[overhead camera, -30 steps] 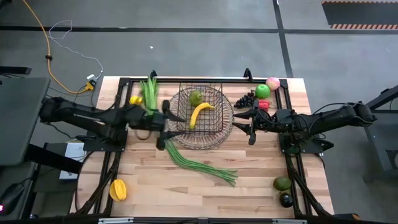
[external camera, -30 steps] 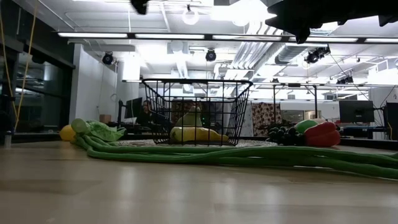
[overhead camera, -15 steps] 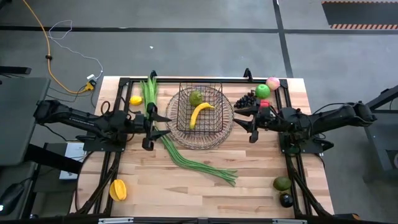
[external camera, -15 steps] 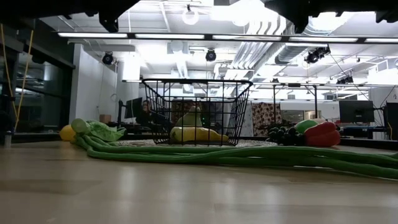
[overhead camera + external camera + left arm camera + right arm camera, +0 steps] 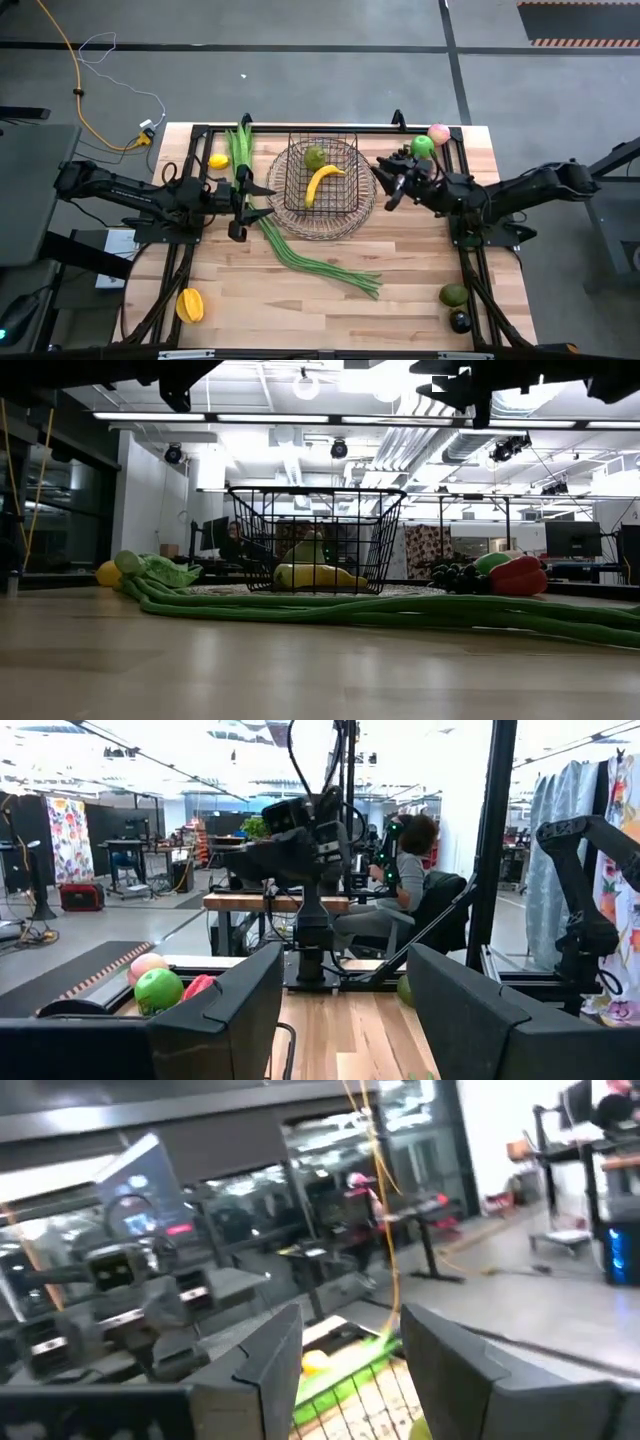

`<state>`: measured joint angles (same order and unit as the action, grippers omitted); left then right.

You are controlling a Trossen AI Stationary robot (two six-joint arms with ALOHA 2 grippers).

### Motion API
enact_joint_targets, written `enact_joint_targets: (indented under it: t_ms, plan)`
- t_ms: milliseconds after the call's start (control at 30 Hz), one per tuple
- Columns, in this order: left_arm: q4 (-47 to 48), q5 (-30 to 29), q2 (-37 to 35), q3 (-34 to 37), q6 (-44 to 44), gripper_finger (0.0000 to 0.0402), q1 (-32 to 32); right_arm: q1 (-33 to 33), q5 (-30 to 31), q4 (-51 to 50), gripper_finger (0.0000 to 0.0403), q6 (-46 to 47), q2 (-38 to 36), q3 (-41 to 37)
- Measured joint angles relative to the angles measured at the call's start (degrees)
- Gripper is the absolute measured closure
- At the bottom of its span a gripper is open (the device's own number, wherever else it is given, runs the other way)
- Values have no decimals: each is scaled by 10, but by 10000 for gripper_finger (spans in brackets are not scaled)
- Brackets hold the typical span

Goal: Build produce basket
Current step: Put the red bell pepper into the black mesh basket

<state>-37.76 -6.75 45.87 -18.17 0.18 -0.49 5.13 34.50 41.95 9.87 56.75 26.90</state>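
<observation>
The dark wire basket stands in the table's far middle and holds a yellow banana and a green fruit. My left gripper is open and empty, level beside the basket's left rim. My right gripper is open and empty at the basket's right rim, next to the dark grapes. Long green beans lie on the table near the basket. The right wrist view shows open fingers above the basket mesh.
A lemon and a green bunch lie left of the basket. A green apple and pink apple sit at the far right. An orange fruit lies near left, two avocados near right.
My left gripper drew back from the basket's left rim toward the table's left edge, then stayed still. My right gripper moved toward the far edge and the grapes, turning its fingers toward the basket. Neither took hold of anything.
</observation>
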Motion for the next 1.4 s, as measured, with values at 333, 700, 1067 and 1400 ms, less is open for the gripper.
enact_joint_targets:
  t_ms: [333,700,1067,1400]
  plan:
    - [2,1,0,0,0,200,0,-14,-5,-300,242,46,10,100]
    - [2,1,0,0,0,200,0,-14,-4,-306,242,61,18,103]
    - [4,0,0,0,0,200,0,-63,51,-495,242,62,18,201]
    - [7,-1,0,0,0,200,1,-191,1,-902,242,246,26,312]
